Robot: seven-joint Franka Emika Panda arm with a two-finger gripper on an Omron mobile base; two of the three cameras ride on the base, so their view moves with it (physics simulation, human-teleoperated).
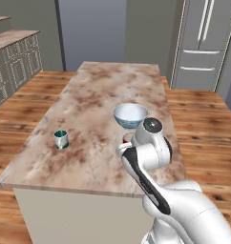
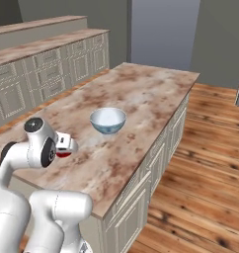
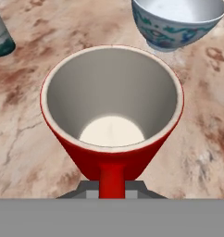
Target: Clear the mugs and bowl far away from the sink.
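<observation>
Arm (image 1: 151, 157) presented as a glossy white shell of rounded, tubular links — joints capped with dark grey to black discs. A black band ran lengthwise down one forearm link. Base segments (image 2: 57, 217) were bulbous, plain white. No cables, screws or markings were discernible.

Red mug (image 1: 126, 138) mostly hidden behind arm; teal mug (image 3: 0, 34) cut by hand-view edge; bowl (image 3: 178, 21) rim cropped at top.

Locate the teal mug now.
The teal mug stands alone on the island counter near its left edge in the left base view, well left of the bowl.
</observation>
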